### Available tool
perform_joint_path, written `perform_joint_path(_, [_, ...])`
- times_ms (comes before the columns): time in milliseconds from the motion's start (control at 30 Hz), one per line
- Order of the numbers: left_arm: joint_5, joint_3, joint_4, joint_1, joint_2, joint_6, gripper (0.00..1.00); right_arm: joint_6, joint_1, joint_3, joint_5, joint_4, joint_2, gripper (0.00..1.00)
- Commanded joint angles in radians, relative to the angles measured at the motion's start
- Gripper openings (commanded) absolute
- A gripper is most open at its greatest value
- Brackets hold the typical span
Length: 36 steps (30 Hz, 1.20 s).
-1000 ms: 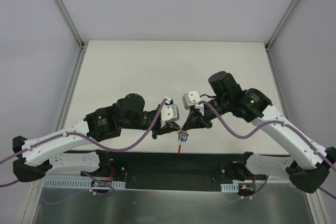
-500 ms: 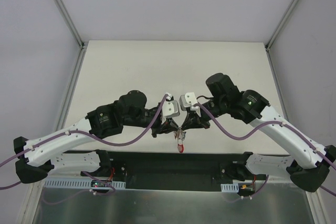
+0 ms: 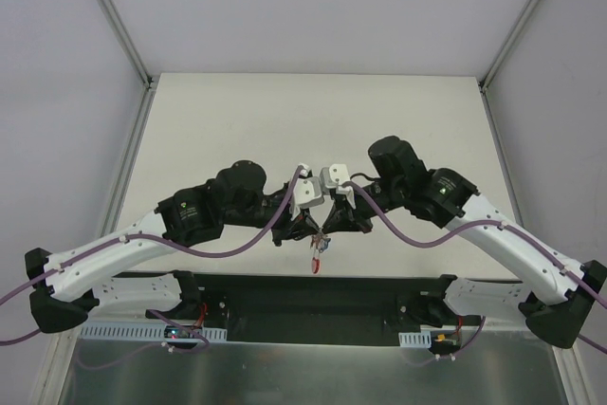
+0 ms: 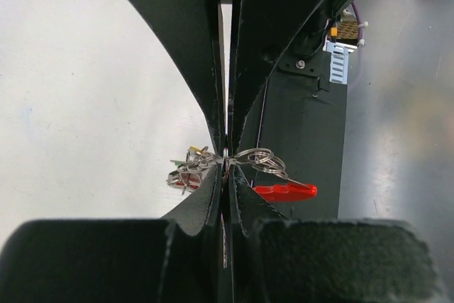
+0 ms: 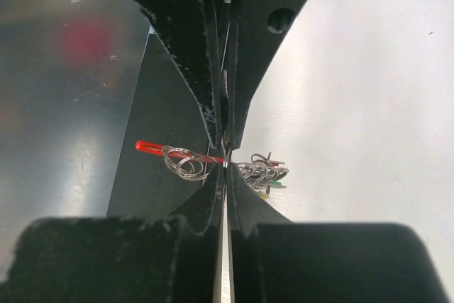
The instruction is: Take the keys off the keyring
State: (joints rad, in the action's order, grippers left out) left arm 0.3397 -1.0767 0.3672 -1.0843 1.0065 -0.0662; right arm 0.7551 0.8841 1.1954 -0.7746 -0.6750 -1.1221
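1. pinching the keyring (image 4: 259, 157) with left gripper (image 3: 305, 227) and right gripper (image 3: 334, 223), both pressed together, tip to tip.
2. holding the keys (image 4: 188, 172) in the air over the near edge of the table (image 3: 285, 120).
3. probably working the red key (image 4: 285, 191) off; next needing to slide it along the coil to the open end.

A pale off-white surface (image 3: 285, 120) fills the middle of the top view. Light grey wall panels (image 3: 313, 7) close it in at the back and sides. Silvery metal posts (image 3: 115, 16) slant up from its far corners. A black strip (image 3: 313, 305) runs along its near edge, and a brushed metal sheet (image 3: 313, 372) lies beyond that. White slotted cable ducts (image 3: 123, 332) and small boards with green lights (image 3: 441, 337) sit where strip and sheet meet.
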Motion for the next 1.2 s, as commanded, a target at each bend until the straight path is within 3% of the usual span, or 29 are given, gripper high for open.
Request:
perform_joint_path(0, [-0.031, -0.04, -0.339, 0.017, -0.008, 0.023, 0.0, -0.112, 0.052, -0.031, -0.078, 0.14, -0.007, 0.01])
perform_joint_path(600, [-0.011, 0.04, -0.364, 0.018, -0.049, 0.062, 0.0, -0.191, 0.052, -0.065, -0.031, 0.245, 0.042, 0.01])
perform_joint_path(1167, [-0.016, 0.052, -0.364, 0.021, -0.071, 0.114, 0.0, -0.221, 0.038, -0.103, 0.044, 0.328, 0.151, 0.32])
